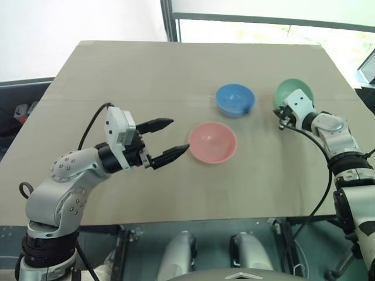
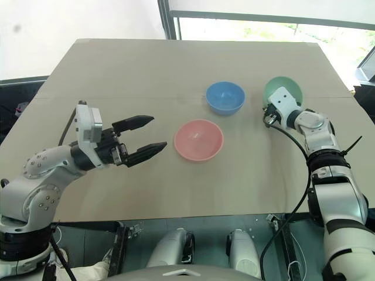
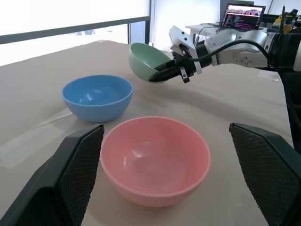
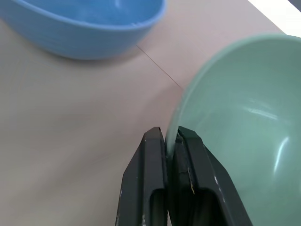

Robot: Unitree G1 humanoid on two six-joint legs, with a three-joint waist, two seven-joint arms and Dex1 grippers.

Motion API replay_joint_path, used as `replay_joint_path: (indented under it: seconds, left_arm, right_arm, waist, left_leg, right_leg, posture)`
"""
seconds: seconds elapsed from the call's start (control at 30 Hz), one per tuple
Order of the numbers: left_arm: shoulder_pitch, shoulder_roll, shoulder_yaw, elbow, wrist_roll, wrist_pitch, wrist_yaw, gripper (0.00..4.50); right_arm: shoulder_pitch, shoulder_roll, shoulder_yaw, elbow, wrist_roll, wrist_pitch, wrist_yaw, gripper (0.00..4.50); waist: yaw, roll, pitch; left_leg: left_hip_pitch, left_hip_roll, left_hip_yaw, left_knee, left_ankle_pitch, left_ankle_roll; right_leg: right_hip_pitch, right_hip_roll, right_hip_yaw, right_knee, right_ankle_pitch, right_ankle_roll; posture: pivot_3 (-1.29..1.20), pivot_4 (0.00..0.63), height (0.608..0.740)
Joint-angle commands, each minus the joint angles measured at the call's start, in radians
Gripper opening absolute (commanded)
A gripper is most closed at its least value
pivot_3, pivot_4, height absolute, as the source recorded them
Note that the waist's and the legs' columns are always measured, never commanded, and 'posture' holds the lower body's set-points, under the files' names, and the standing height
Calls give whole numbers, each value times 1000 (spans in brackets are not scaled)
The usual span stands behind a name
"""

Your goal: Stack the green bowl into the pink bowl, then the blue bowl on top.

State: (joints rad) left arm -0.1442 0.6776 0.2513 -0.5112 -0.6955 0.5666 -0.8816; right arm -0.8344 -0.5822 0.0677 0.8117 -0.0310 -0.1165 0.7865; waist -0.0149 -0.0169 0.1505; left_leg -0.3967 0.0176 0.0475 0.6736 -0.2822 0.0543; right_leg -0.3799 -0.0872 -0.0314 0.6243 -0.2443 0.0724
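The right end effector (image 4: 172, 141) is clamped on the near rim of the small round pale mint-green plastic bowl (image 1: 289, 92), one finger inside the wall and one outside, with the bowl tipped up at the desk's (image 1: 146, 76) right side. Thin, smooth and probably light, it looks stiff enough for a rim pinch but could slip or swing. The salmon-pink plastic bowl (image 1: 212, 142) sits upright mid-desk, the sky-blue plastic bowl (image 1: 235, 99) just beyond it. The left end effector (image 1: 166, 138) hovers beside the pink bowl, fingers spread apart, holding nothing.
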Motion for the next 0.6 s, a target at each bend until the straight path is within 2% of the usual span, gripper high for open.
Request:
replay_joint_path:
  seconds: [0.03, 0.1, 0.2, 0.3, 0.4, 0.53, 0.6]
  left_arm:
    - [48, 14, 65, -9, -44, -48, -53, 4500]
    - [101, 14, 125, 10, -100, -61, -109, 4500]
    - [181, 28, 213, 53, -134, -98, -196, 4500]
    - [254, 63, 299, 109, -181, -104, -299, 4500]
    - [267, 88, 336, 162, -181, -117, -334, 4500]
    - [230, 96, 311, 208, -154, -146, -337, 4500]
    - [220, 86, 294, 188, -155, -147, -321, 4500]
  right_arm:
    - [106, -30, -44, -409, 199, 117, 183, 136]
    - [210, -48, -39, -734, 335, 273, 241, 136]
    - [289, -40, -11, -1021, 424, 443, 210, 136]
    - [320, -19, 63, -1178, 438, 547, 177, 136]
    - [324, -4, 152, -1223, 405, 593, 172, 136]
    - [315, 50, 247, -1151, 319, 569, 136, 1212]
    - [314, 50, 230, -1129, 277, 535, 104, 2082]
  waist:
    - [0, 0, 0]
    - [2, 1, 0]
    - [-1, 2, 1]
    - [1, 0, 0]
    - [9, -2, -1]
    - [13, -3, -3]
    - [13, -4, -3]
  left_leg:
    - [0, 0, 0, 0, 0, 0]
    - [-1, 1, 0, -2, 0, 0]
    - [-1, 2, 0, -3, 0, -1]
    - [1, 2, 1, -2, 0, -1]
    - [3, 1, -1, -1, 0, -1]
    - [3, 0, -2, 1, 1, -2]
    - [2, 0, -2, 1, 1, -2]
  right_leg:
    - [0, 0, 0, 0, 0, 0]
    - [-1, 0, -1, 0, 0, 0]
    - [-2, 0, -1, 0, 0, 0]
    - [-2, -1, -1, -1, 0, 0]
    - [-1, -2, -2, -1, -1, -2]
    - [-1, -2, -2, 0, -1, -7]
    - [-1, -2, -2, 0, 0, -7]
  posture:
    - [0, 150, 740]
    - [0, 150, 740]
    - [0, 150, 740]
    - [0, 150, 740]
    - [0, 150, 740]
    - [0, 150, 740]
    - [0, 150, 740]
